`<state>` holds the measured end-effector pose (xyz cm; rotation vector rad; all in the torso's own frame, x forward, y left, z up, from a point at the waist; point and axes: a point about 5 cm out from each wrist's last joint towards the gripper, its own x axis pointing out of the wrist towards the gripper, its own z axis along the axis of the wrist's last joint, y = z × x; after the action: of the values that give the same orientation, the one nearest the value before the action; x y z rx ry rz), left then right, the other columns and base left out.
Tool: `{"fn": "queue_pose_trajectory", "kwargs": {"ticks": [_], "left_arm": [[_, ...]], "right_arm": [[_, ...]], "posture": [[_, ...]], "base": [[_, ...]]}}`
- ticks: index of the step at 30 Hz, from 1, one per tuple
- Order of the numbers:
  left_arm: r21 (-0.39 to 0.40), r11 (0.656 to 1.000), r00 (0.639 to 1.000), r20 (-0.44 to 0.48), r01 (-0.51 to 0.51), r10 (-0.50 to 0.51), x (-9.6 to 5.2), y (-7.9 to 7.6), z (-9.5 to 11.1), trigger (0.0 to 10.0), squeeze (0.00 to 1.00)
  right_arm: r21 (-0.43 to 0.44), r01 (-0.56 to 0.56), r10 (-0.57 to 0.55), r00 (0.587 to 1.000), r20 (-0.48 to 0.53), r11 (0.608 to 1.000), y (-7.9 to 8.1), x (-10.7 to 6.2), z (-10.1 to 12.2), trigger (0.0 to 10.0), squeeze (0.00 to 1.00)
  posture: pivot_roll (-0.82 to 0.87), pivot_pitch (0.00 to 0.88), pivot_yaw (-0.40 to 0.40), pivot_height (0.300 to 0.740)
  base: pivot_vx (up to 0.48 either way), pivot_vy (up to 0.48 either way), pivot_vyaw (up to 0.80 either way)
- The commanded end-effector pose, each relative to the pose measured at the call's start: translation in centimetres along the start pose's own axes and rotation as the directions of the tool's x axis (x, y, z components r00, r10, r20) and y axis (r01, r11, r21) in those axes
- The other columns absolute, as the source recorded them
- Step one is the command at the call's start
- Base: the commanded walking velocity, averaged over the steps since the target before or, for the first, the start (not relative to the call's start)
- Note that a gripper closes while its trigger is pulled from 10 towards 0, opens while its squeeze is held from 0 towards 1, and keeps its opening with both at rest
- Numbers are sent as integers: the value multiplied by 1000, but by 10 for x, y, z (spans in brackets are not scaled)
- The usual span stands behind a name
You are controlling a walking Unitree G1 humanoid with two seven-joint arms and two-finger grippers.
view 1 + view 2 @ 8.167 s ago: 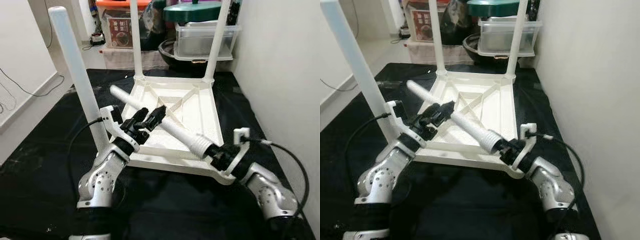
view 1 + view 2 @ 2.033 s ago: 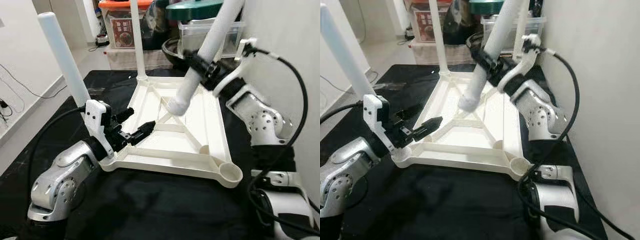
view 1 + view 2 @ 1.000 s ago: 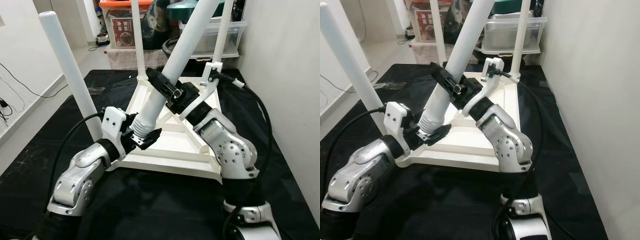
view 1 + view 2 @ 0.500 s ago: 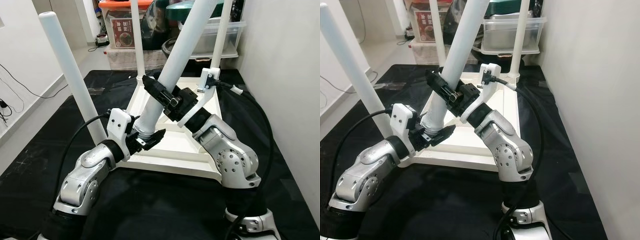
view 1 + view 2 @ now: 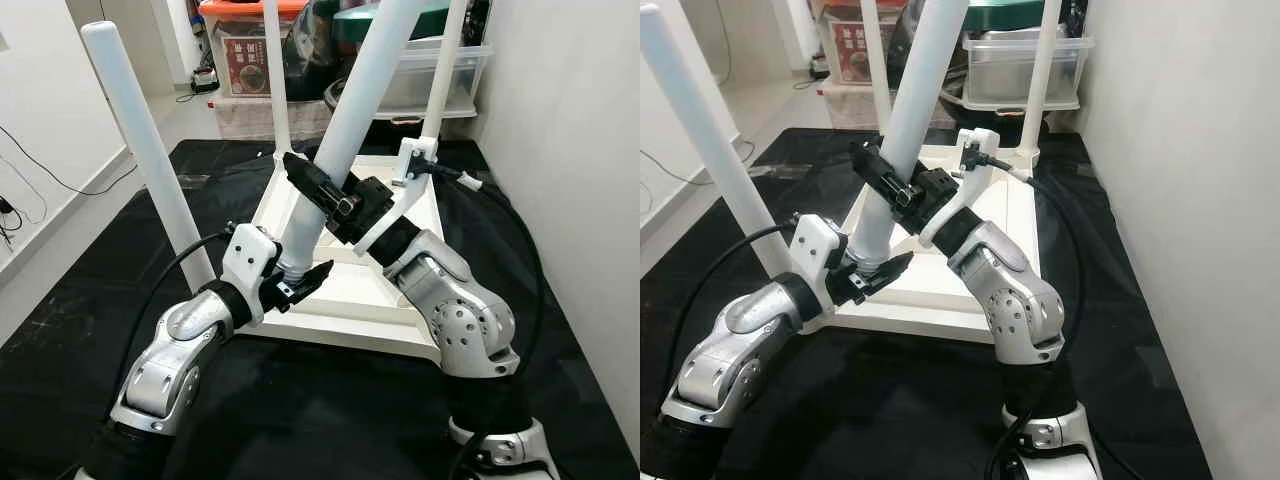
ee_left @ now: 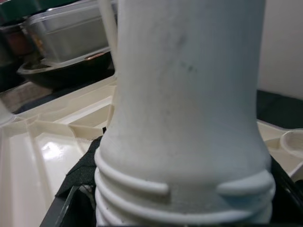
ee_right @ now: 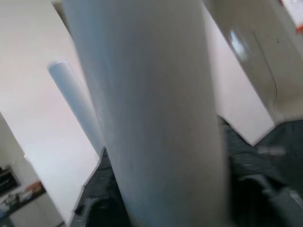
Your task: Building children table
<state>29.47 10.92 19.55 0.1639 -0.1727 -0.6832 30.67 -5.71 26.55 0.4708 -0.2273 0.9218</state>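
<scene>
Left eye view: table [image 5: 400, 262] lies upside down on black mat [image 5: 300, 420], underside up. Three legs stand in their corner sockets: near-left leg [image 5: 140, 140], far-left leg [image 5: 272, 70], far-right leg [image 5: 445, 55]. Fourth leg [image 5: 345, 125] is loose, tilted, top end leaning toward far-right, threaded end down near the table's near-left area.

Change vs. 2 s ago: leg was up over the table's far-right part, held by R arm only, threaded end in mid-air. Now the threaded end is low, between the L gripper's fingers, close above the underside. Over the last 0.5 s the shift is small: L gripper slightly nearer to the leg base, tilt about the same.

Right gripper [image 5: 325, 190]: clenched round the leg's mid-shaft, carrying it. Left gripper [image 5: 300, 283]: fingers spread either side of the threaded end; contact w/ thread cannot be confirmed, so it reads as guiding, not clamping. Left wrist view shows thread ridges [image 6: 184, 194] very close, w/ the table's ribbed underside behind.

Meaning for task: judged phase = regrip/alignment, not insertion. Free socket sits at near-right corner, hidden behind R arm; the leg end is well apart from it. Est. progress: 3 of 4 legs fitted. Next step likely needs the leg brought upright, moved over to near-right corner, then screwed in.

Risk: tilted entry may cross-thread; R arm blocks head cam's view of the socket.

Bins [image 5: 410, 75] stand beyond the mat's far edge.
</scene>
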Motion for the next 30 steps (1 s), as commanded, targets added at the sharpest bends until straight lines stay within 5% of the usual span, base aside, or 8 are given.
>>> {"fn": "queue_pose_trajectory", "kwargs": {"ticks": [1, 2, 5, 6, 23, 27, 28, 30], "left_arm": [[26, 1000, 1000, 0, 11, -11, 2, -3, 1, 10000, 0], [30, 1000, 1000, 4, 7, -8, 1, -2, 0, 10000, 0], [81, 996, 1000, -5, -22, 23, -2, 1, -2, 10000, 0], [131, 990, 998, -22, -48, 51, -3, 3, -6, 10000, 0], [210, 977, 992, -111, -32, 56, -21, -8, -35, 10000, 0], [222, 975, 993, -109, -26, 52, -20, -9, -36, 10000, 0], [231, 973, 993, -111, -21, 47, -21, -9, -36, 10000, 0], [237, 971, 993, -111, -15, 42, -22, -8, -37, 10000, 0]], "right_arm": [[34, -46, 49, 996, -72, 998, 11, 6, -15, 10000, 0], [40, -36, 39, 997, -72, 999, 9, 6, -15, 10000, 1000], [38, 1, 3, 996, -90, 999, 3, 7, -15, 10000, 1000], [75, 32, -26, 997, -78, 997, 0, 8, -12, 10000, 0], [279, 99, -113, 993, 34, 955, -25, 20, 31, 10000, 0], [276, 81, -90, 996, 20, 958, -20, 19, 25, 7373, 0], [272, 69, -73, 997, 4, 960, -17, 18, 22, 0, 0], [260, 44, -38, 999, -29, 965, -12, 16, 15, 0, 0]], "posture": [[-62, 0, -19, 740], [-61, 0, -19, 740], [-58, 0, -22, 740], [-55, 0, -22, 740], [-46, 0, -23, 740], [-43, 0, -23, 740], [-43, 0, -23, 740], [-44, 0, -21, 740]], "base": [[0, 0, 0], [0, 0, 0], [0, 0, 0], [0, 0, 0], [0, 0, 0], [0, 0, 0], [0, 0, 0], [0, 0, 0]]}}
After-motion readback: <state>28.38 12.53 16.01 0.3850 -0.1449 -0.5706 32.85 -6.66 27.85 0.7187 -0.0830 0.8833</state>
